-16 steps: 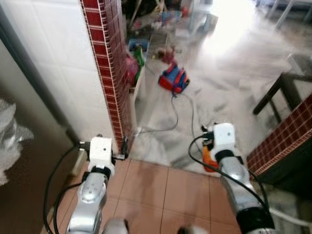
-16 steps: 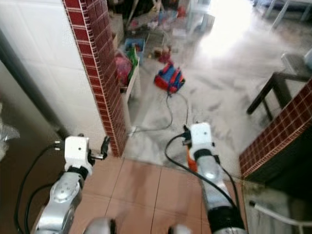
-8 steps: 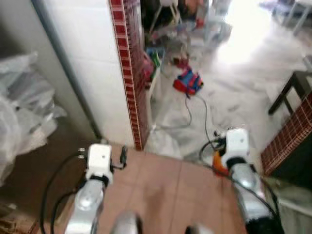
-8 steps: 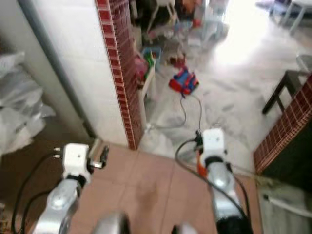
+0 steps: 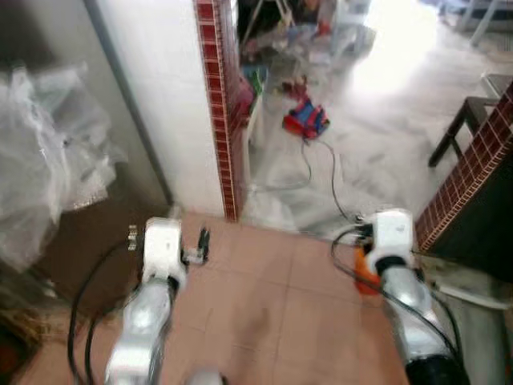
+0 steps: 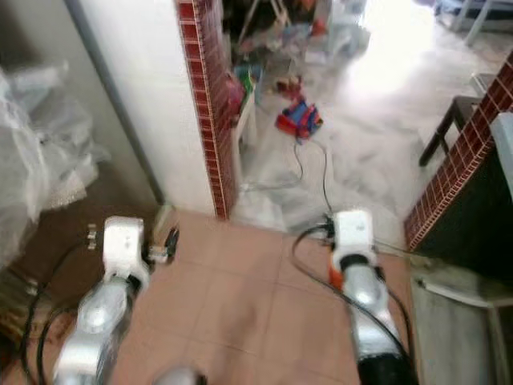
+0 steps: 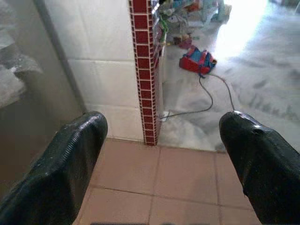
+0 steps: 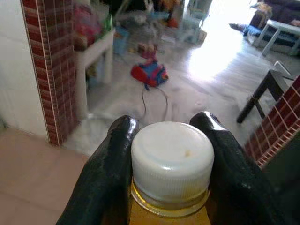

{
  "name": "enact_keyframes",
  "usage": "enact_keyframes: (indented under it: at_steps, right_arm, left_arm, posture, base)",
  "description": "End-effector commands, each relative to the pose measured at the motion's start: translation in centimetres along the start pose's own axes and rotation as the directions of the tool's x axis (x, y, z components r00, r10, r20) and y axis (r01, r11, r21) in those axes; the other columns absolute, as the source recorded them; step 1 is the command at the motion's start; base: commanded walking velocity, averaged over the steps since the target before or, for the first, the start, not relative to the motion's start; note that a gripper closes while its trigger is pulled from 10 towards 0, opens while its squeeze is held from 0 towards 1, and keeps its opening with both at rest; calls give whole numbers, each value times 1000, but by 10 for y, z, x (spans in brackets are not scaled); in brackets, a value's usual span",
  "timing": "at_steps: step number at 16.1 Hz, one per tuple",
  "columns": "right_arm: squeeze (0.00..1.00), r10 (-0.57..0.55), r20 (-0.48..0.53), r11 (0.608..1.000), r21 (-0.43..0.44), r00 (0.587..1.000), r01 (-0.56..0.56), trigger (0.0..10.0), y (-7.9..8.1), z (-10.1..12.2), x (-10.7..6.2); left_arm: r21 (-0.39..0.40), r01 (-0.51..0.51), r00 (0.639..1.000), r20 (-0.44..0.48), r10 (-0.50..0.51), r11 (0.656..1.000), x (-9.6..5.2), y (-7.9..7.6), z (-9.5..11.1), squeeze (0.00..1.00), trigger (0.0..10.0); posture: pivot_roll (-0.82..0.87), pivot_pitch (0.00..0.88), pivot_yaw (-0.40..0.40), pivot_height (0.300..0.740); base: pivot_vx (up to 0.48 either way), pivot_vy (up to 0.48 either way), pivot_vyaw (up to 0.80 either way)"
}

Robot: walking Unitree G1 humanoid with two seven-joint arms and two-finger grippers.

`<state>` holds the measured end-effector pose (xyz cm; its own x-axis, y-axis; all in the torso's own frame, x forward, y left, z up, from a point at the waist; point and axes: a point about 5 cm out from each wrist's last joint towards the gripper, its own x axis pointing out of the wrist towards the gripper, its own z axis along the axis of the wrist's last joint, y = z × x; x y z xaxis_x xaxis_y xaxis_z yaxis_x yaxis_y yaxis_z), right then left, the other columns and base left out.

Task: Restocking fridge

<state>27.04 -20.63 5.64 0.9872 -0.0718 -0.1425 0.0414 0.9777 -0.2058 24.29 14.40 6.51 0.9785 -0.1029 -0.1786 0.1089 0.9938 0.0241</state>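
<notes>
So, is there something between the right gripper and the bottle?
No. The right gripper already holds the bottle: its two fingers press the neck on both sides just under the white cap. Nothing sits between them.

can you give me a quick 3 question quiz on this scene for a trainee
1. True or false: the left gripper is open and holds nothing.
2. What does the right gripper hold? A) a bottle with a white cap B) a red toy C) a cable
3. What colour are the tiles on the pillar edge?

Key: 1 true. 2 A, its fingers sit either side of the bottle. 3 dark red.
</notes>
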Motion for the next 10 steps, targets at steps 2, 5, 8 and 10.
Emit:
enact_keyframes:
  at_steps: [2, 5, 8, 10]
  right_arm:
    - [0, 21, 72, 1000, 11, 997, -22, 10000, 8, 19, 8]
    - [0, 28, 76, 1000, 10, 997, -29, 10000, 10, 21, 8]
    - [0, 27, 77, 1000, 10, 997, -28, 10000, 11, 21, 9]
    - [0, 24, 76, 1000, 12, 997, -25, 10000, 11, 20, 7]
  left_arm:
    - [3, -16, 1000, -10, 16, 1000, -1, 6, -1, 0, 10000]
    - [12, -22, 1000, -5, 22, 1000, 0, 8, 0, 0, 10000]
    - [19, -22, 1000, -2, 22, 1000, 0, 8, 1, 0, 10000]
    - [15, -24, 1000, -8, 24, 1000, -1, 9, 0, 0, 10000]
  posture:
    - [66, 0, 17, 740]
    - [69, 0, 17, 740]
    - [70, 0, 20, 740]
    - [69, 1, 24, 740]
  base:
    - [0, 480, 0]
    - [0, 480, 0]
    - [0, 480, 0]
    - [0, 480, 0]
